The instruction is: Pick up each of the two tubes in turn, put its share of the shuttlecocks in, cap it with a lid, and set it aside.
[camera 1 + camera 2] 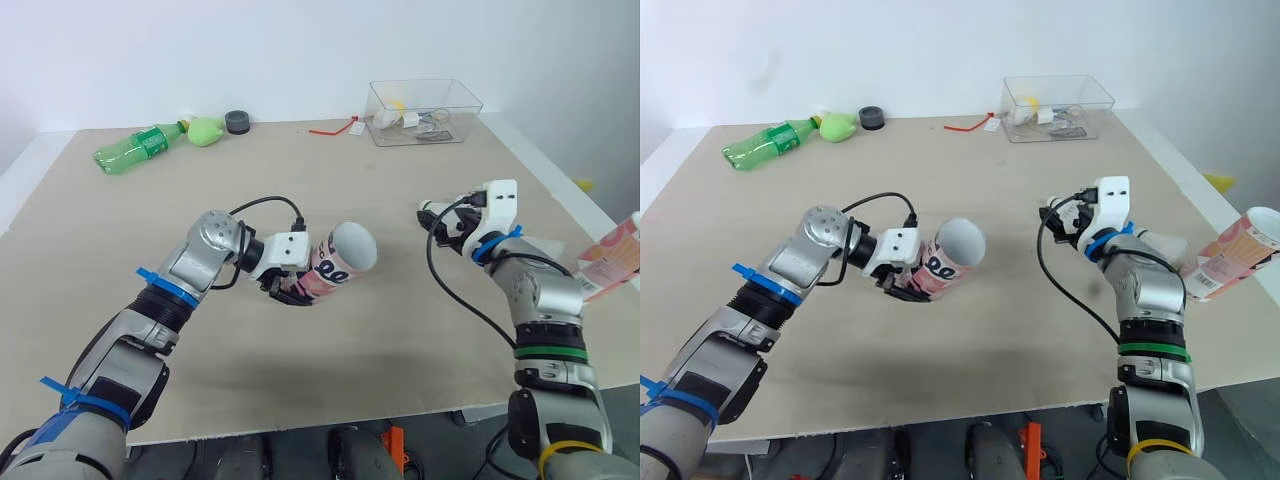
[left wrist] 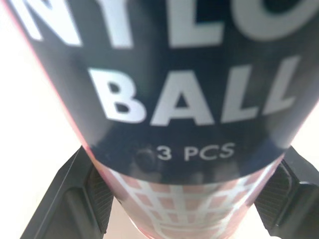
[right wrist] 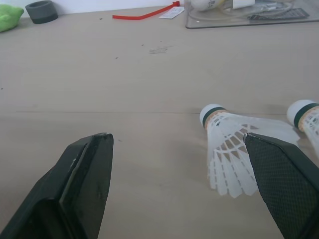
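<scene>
**A:** What is each claw doing?

**B:** The left claw (image 1: 288, 290) is clamped around the lower part of a tube (image 1: 335, 265). Its two ribbed black fingers (image 2: 97, 199) press against opposite sides. The tube is held off the surface (image 1: 330, 370), tilted, with its round mouth towards the robot's right. The right claw (image 3: 182, 174) is spread wide and empty, low over the surface.

**A:** Where are the shuttlecocks?

**B:** One shuttlecock (image 3: 227, 149) lies on its side just ahead of the right claw, near one finger. A second shuttlecock (image 3: 305, 115) lies just beside the first. A second tube (image 1: 608, 257) juts up at the surface's right edge, well apart from the held one.

**A:** Which step is this?

**B:** It looks like the filling stage for the first tube: it is picked up, and the right claw seems lined up to take a shuttlecock. The next move likely calls for closing gently on the nearer one, then carrying it cork first to the tube's mouth.

**A:** Describe the materials.

**B:** The tube is a stiff cylinder, pink with a dark band printed "BALL" and "3 PCS". The shuttlecocks have rounded white heads with a green ring and pale, net-like skirts that look thin and easily crushed. The surface is flat, matt beige board.

**A:** Anything beyond?

**B:** At the far edge are a clear plastic box (image 1: 425, 110), a green plastic bottle (image 1: 140, 147) on its side, and a small dark round cap (image 1: 237, 121).
</scene>
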